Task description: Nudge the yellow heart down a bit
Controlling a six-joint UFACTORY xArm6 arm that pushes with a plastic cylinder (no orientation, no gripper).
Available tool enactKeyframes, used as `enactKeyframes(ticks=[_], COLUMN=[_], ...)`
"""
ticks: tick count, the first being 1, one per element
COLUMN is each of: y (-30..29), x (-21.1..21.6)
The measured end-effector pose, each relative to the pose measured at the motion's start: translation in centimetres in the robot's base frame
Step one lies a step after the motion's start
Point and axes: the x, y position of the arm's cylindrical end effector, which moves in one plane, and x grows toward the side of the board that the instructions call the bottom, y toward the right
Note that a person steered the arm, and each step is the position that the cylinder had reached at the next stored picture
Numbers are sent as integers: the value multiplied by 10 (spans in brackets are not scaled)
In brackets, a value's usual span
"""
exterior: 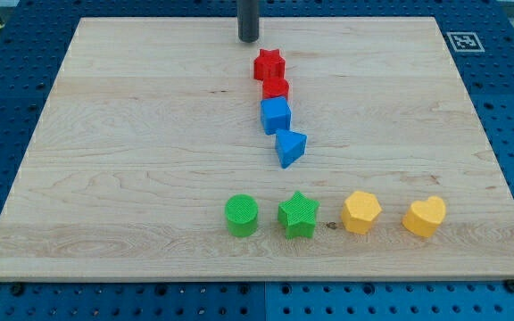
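The yellow heart (pixel 425 216) lies near the wooden board's bottom right. My tip (pixel 249 39) is at the view's top centre, far above and left of the heart, just above-left of the red star (pixel 269 65). A yellow hexagon-like block (pixel 361 212) sits just left of the heart.
A red block (pixel 276 87), a blue cube (pixel 276 115) and a blue triangle (pixel 291 147) run down from the red star in a column. A green cylinder (pixel 241 216) and a green star (pixel 298 215) sit in the bottom row. The board's bottom edge (pixel 257 278) is close below the row.
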Motion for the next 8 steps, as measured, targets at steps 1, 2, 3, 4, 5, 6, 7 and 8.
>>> enactKeyframes(ticks=[1, 2, 3, 4, 5, 6, 7, 8], y=[0, 0, 0, 0, 4, 58, 132, 176], x=[-3, 4, 9, 10, 30, 33, 42, 113])
